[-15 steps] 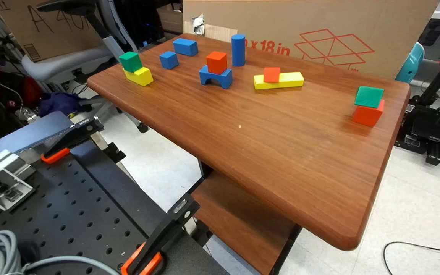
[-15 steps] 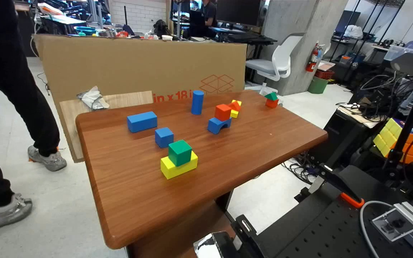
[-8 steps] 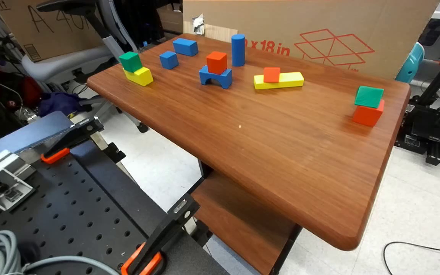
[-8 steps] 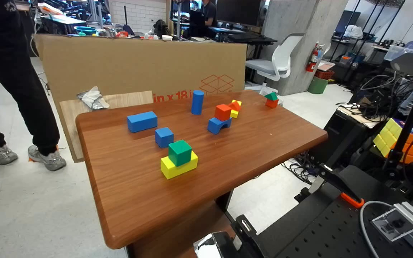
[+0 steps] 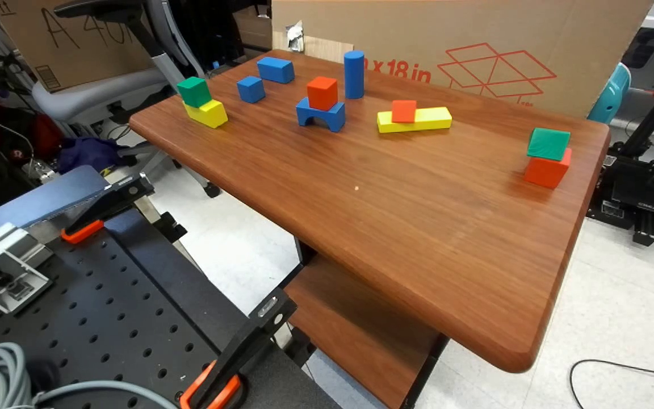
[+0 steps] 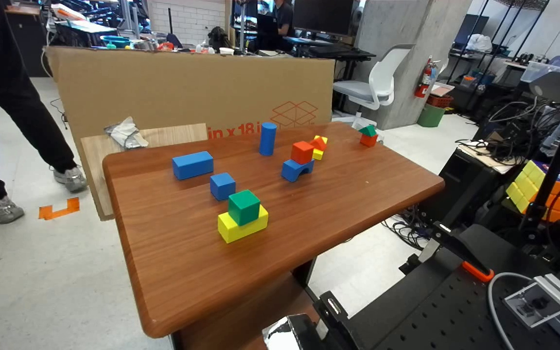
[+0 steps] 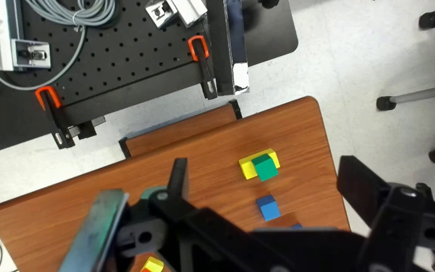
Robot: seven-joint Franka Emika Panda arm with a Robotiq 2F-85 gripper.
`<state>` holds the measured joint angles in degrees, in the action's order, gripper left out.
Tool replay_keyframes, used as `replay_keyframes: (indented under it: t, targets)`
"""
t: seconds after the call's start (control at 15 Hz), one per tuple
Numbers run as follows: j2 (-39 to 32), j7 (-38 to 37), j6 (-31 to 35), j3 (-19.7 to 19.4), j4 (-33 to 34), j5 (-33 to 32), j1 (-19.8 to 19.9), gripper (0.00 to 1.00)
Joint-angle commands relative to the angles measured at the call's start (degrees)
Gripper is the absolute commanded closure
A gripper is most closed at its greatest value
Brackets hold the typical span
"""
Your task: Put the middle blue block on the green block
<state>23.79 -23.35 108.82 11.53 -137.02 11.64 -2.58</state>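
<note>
The middle blue block, a small plain blue cube, sits on the brown table in both exterior views [image 5: 251, 90] [image 6: 222, 186] and in the wrist view [image 7: 269, 208]. The green block, a green cube, rests on a yellow block [image 6: 236, 231] near the blue cube. It shows in both exterior views [image 5: 193, 91] [image 6: 244, 207] and in the wrist view [image 7: 266, 169]. My gripper [image 7: 264, 160] is open and empty, high above the table. Its fingers frame the green and blue cubes. The gripper is out of both exterior views.
A long blue block [image 6: 192, 166] and a blue cylinder [image 6: 268, 139] stand near the back edge. A red cube [image 6: 302, 152] sits on a blue arch [image 6: 290, 171]. A long yellow block [image 5: 432, 119] bears a red piece. A green wedge [image 5: 549, 144] tops a red block [image 5: 547, 170].
A person's legs at the left edge of an exterior view have shifted, uncovering orange tape on the floor. The blocks have not moved.
</note>
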Motion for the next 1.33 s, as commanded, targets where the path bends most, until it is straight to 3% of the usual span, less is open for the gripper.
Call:
replay_keyframes:
  t: [0.0, 0.73, 1.27]
  targets:
    - [-7.46, 2.7, 1.79, -1.07, 4.81, -4.76, 0.53, 0.0]
    - [-22.31, 4.12, 12.13, -3.05, 8.62, -12.69, -0.72, 0.0]
    - [-31.13, 4.29, 21.29, -4.14, 12.12, -13.01, -1.99, 0.0]
